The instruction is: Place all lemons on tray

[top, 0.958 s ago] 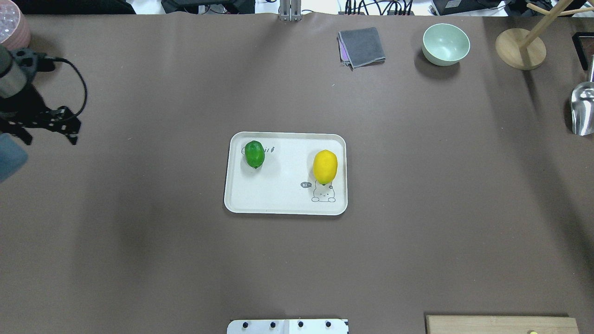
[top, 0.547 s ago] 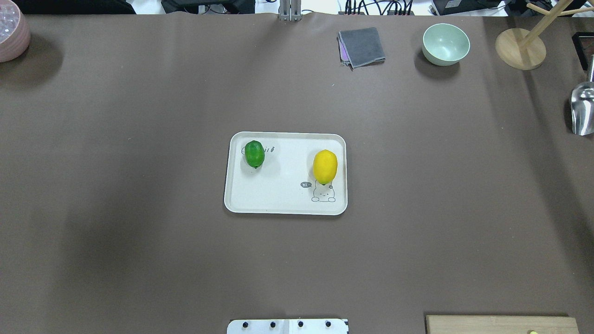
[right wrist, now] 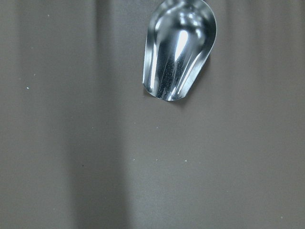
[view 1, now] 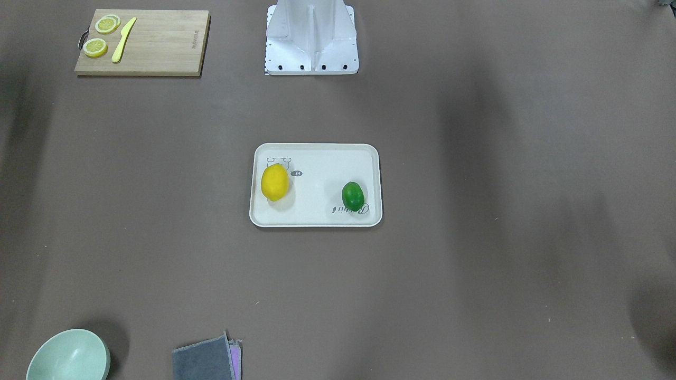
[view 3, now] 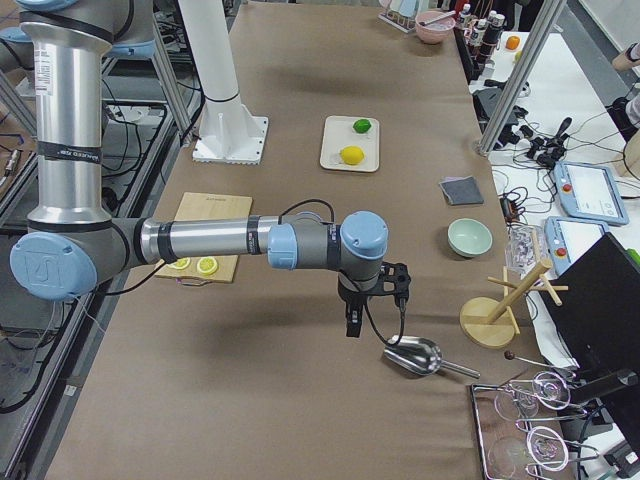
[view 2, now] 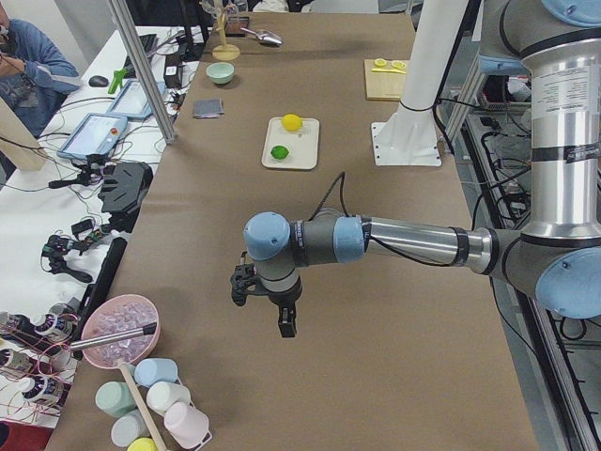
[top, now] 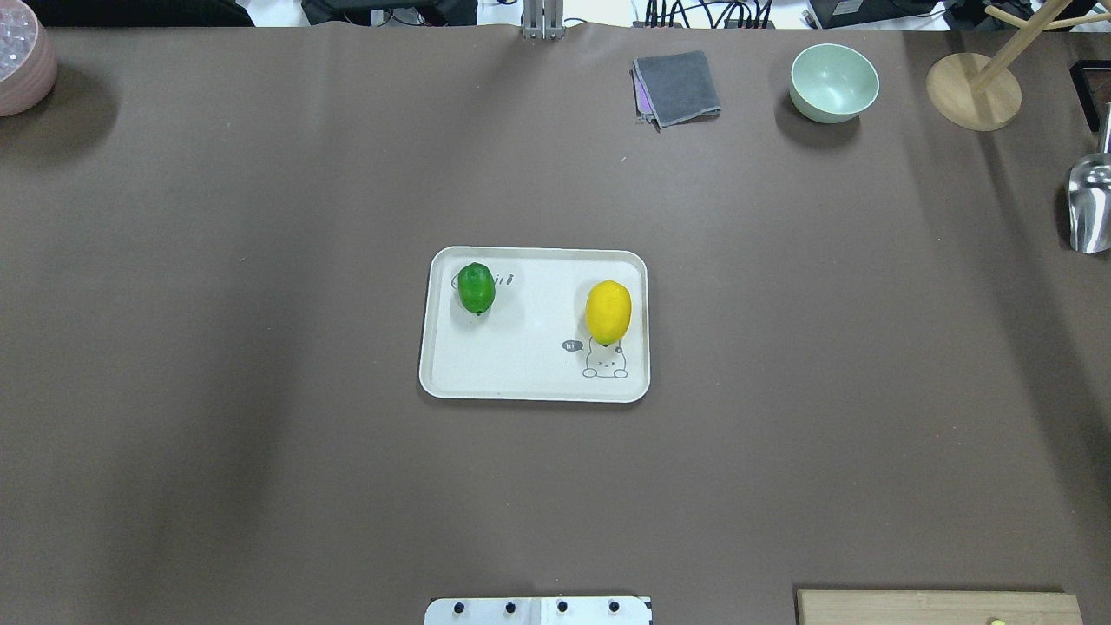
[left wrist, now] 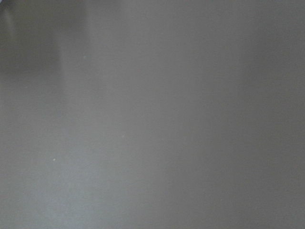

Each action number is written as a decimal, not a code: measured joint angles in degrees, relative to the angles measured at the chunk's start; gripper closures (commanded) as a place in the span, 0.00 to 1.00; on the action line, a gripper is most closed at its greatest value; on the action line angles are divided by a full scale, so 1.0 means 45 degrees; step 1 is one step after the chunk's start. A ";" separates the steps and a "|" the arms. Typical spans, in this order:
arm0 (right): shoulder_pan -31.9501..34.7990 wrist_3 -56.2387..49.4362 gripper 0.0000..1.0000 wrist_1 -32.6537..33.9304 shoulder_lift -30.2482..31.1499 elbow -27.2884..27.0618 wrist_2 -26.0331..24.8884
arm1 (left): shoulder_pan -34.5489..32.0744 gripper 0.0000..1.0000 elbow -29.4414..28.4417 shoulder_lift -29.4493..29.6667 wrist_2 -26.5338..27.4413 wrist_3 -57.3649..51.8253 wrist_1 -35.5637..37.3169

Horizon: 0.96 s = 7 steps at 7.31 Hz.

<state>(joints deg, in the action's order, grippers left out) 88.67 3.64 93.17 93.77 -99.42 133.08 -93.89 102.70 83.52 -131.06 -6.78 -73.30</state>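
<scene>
Tray (top: 521,369) at centre of tabletop (top: 260,477) carries both fruits, yellow lemon (top: 608,312) at the right end, green lemon (top: 476,288) at the left; placing appears finished. Left hand (view 2: 268,303) and right hand (view 3: 372,295) hang over opposite ends, both empty, whether open or shut impossible to tell; nothing remains but parking.

Tray (top: 521,369) mid table (top: 260,434); small lemon (top: 476,288) L end, big lemon (top: 608,312) R end.

The off-white tray (top: 521,373) lies flat at the middle of the desk (top: 260,391) before me, its long side running across. The yellow lemon (top: 608,312) lies on its right half, at the head of the cartoon drawing. The smaller green lemon (top: 476,288) lies near its far left corner, over the lettering, well apart from the yellow one.
</scene>
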 measured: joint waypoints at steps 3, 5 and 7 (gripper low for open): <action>0.0002 -0.0014 0.00 -0.0001 0.0003 0.0041 -0.0003 | -0.1144 0.02 -0.0071 0.0115 0.0387 -0.1063 0.1147; 0.0001 -0.0009 0.00 -0.0005 0.0002 0.0043 -0.0003 | -0.1194 0.02 -0.0269 0.0099 -0.0345 -0.0348 0.1365; -0.0004 -0.0004 0.00 -0.0005 0.0002 0.0043 -0.0004 | -0.1198 0.02 -0.0131 0.0086 -0.0517 -0.0093 0.1151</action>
<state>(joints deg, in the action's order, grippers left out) 88.66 3.62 93.14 93.78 -99.23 133.07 -99.28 102.11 83.90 -133.38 -7.20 -68.12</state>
